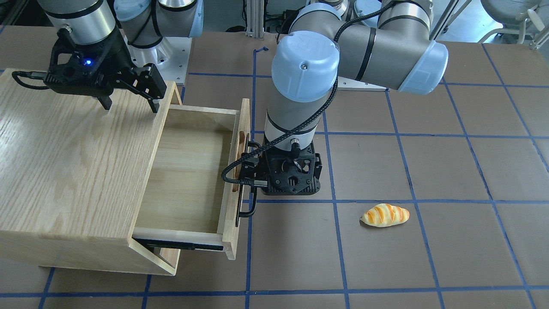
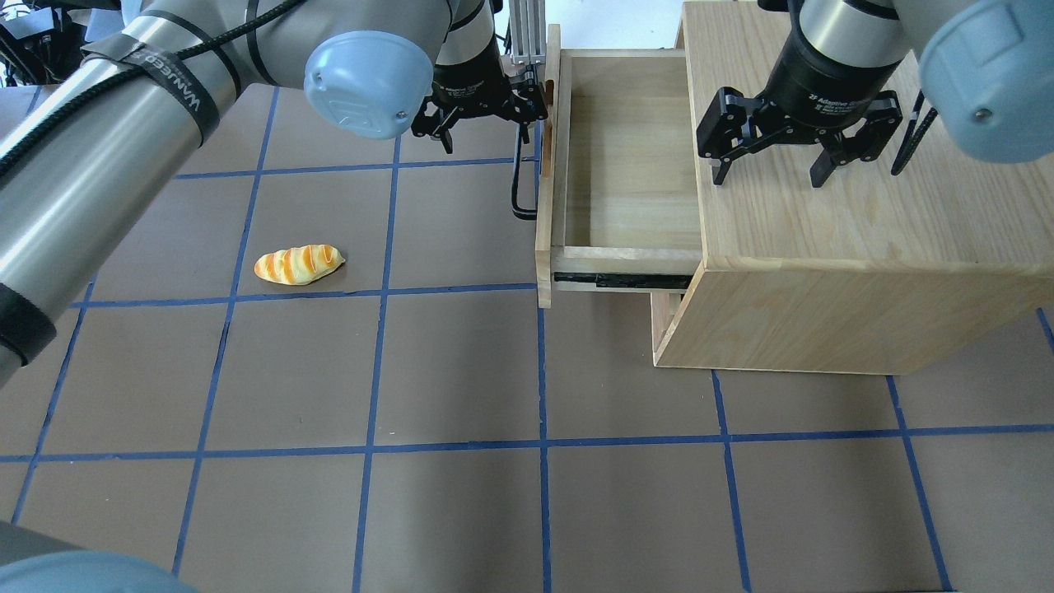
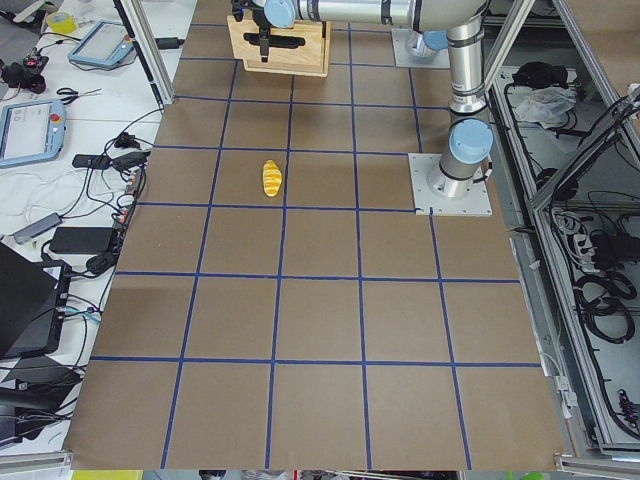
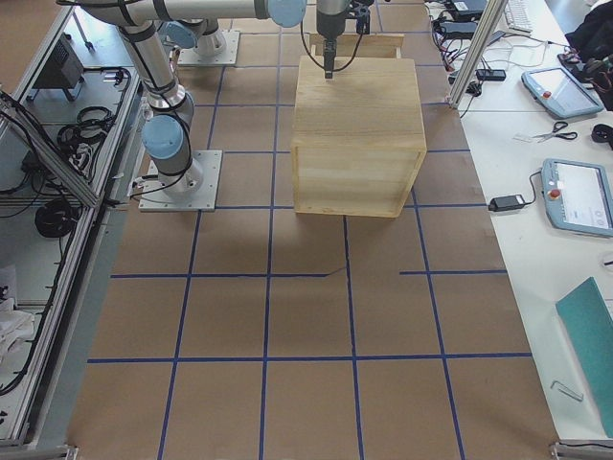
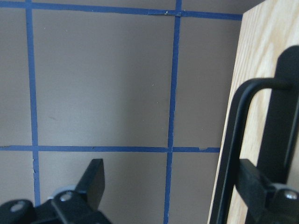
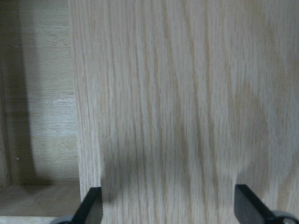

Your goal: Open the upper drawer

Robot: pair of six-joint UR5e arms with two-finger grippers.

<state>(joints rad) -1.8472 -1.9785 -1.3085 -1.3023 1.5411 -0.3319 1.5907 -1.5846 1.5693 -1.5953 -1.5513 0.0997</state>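
The upper drawer (image 1: 188,171) stands pulled well out of the oak cabinet (image 1: 64,163), and its inside is bare; it also shows in the overhead view (image 2: 626,165). Its front panel (image 1: 241,128) carries a long black bar handle (image 1: 245,212). My left gripper (image 1: 283,182) points down beside the front panel with its jaws open. In the left wrist view the handle (image 5: 233,140) runs just inside one finger (image 5: 254,186), and the other finger (image 5: 93,179) is over the table. My right gripper (image 2: 770,173) is open and empty just above the cabinet top.
A toy bread roll (image 1: 384,214) lies on the brown, blue-taped table (image 1: 386,266), apart from the drawer, and shows in the overhead view (image 2: 298,263). A second, shut drawer front sits below the open one (image 2: 669,317). Robot bases stand at the back.
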